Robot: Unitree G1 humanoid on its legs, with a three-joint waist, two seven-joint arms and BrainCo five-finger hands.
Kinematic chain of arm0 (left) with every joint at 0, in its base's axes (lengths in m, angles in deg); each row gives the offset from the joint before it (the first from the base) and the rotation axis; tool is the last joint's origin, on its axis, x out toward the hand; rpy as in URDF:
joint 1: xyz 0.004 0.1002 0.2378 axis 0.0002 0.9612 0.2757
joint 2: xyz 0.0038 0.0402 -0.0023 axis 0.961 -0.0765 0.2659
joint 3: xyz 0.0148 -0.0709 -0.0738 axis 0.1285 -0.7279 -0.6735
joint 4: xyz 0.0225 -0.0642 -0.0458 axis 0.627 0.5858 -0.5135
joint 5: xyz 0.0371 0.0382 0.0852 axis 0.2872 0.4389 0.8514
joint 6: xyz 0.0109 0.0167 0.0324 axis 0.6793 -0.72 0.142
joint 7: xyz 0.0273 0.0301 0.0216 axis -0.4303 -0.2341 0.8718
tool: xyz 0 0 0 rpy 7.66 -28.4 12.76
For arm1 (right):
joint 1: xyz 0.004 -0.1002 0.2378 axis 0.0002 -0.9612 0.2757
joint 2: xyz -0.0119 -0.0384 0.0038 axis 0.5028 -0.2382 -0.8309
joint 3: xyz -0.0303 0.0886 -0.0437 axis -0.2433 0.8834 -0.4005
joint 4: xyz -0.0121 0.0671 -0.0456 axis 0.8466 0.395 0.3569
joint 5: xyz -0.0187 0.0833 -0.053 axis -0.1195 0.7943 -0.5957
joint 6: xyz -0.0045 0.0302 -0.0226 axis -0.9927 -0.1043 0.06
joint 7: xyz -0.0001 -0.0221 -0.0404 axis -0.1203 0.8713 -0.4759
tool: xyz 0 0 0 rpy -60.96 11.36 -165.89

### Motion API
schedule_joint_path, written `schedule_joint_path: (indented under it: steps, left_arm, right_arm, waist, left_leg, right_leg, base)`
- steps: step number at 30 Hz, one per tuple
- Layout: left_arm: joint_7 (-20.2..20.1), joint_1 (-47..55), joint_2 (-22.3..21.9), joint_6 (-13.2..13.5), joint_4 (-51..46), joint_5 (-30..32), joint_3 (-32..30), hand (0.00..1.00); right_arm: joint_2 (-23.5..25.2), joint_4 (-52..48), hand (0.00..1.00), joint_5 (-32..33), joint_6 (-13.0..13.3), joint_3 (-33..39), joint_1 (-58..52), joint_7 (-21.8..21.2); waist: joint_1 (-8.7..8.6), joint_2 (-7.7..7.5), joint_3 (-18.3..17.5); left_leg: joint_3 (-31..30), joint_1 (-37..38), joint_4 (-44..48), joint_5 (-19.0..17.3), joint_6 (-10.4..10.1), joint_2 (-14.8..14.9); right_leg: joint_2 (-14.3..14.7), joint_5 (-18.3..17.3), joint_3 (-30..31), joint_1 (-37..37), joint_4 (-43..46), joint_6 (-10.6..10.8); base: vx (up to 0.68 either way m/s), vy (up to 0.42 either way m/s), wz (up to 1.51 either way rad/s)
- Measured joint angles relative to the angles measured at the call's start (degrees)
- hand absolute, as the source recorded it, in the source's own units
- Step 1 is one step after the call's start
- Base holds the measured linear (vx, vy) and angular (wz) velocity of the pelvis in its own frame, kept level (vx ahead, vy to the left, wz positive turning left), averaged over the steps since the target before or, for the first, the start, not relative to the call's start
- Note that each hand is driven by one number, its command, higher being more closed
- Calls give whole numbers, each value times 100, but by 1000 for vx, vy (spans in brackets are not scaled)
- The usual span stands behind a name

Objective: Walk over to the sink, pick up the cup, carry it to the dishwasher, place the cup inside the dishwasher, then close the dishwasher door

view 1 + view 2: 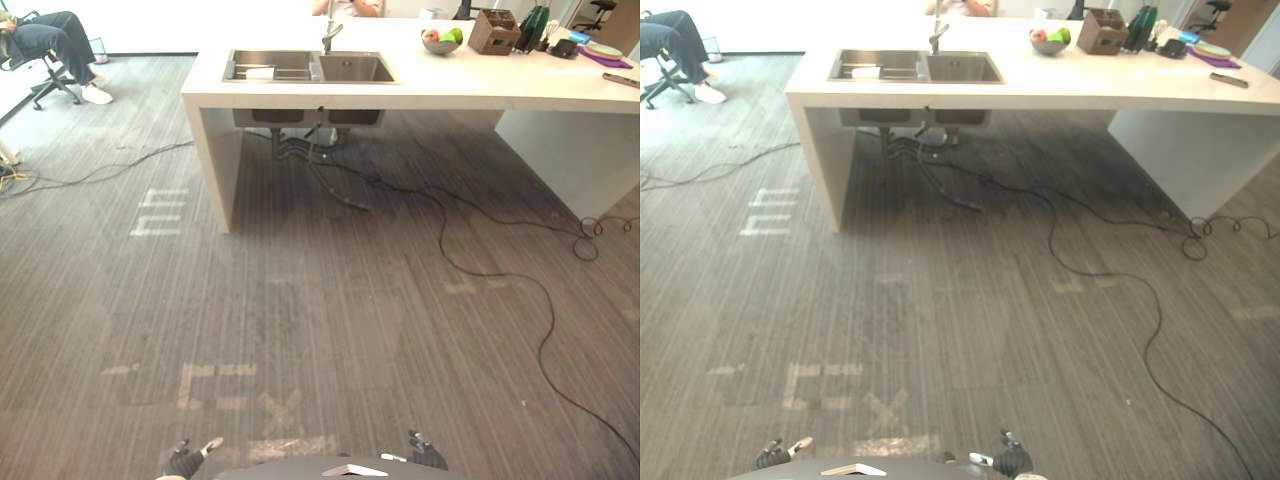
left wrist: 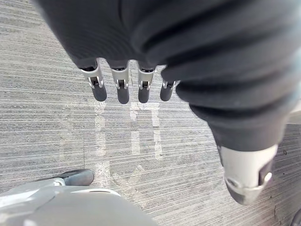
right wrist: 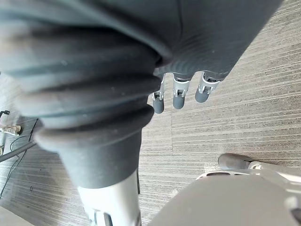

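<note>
A steel double sink is set into the white counter across the room, with a tap behind it. A small white object lies in the sink's left basin; I cannot tell whether it is the cup. My left hand and right hand hang low at the near edge, far from the sink. In the wrist views the left hand's fingers and the right hand's fingers slant down over the carpet and hold nothing.
Black cables trail over the grey carpet from under the counter to the right. Pale tape marks lie on the floor. A person sits on an office chair at far left. A fruit bowl and a brown box stand on the counter.
</note>
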Motion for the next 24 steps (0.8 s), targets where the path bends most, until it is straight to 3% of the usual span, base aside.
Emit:
schedule_joint_path:
  steps: [11,24]
  left_arm:
    - [-160,-25,-12,-265,62,-7,-123,0]
    - [-112,-39,-11,-284,114,-9,-174,0]
  right_arm:
    - [-7,6,0,19,-75,-9,27,-95]
    - [1,80,0,20,-75,-13,55,-86]
  waist:
    - [-33,-28,59]
    - [-29,-45,46]
  left_leg:
    - [34,46,-32,-19,-30,0]
    - [-10,55,-20,-12,3,0]
  right_leg:
    - [-2,-22,5,54,-36,27]
    - [-3,-5,-41,61,-31,8]
  base:
    - [-60,-18,-1]
    - [1,-1,1]
